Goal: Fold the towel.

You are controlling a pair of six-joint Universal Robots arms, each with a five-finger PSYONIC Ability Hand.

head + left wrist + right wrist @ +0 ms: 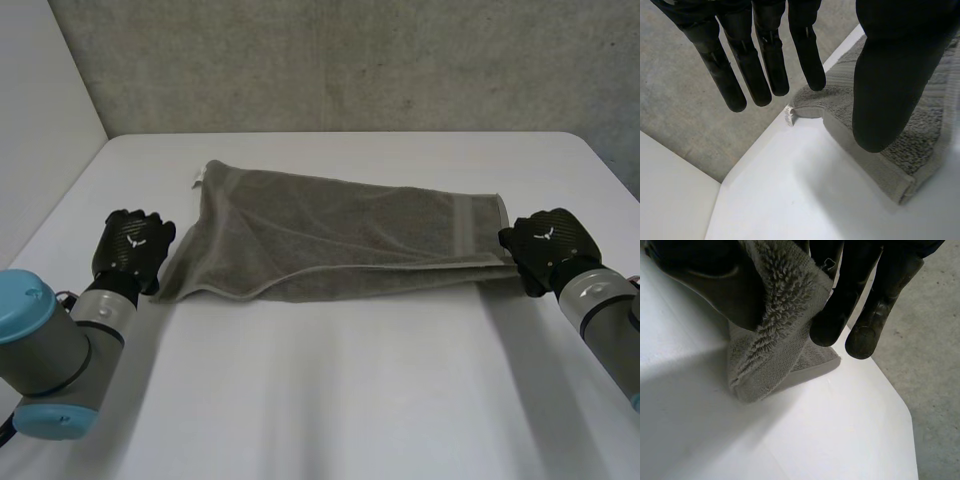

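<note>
white table [350,390] bears the towel [340,240], right hand [548,245] pinching its end.

Grey towel [340,235] lies on the white table [350,390]

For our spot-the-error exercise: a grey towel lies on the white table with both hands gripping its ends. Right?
No. Only the right hand grips an end of the towel; the left hand is open, fingers straight beside its other end, as the left wrist view shows.
</note>
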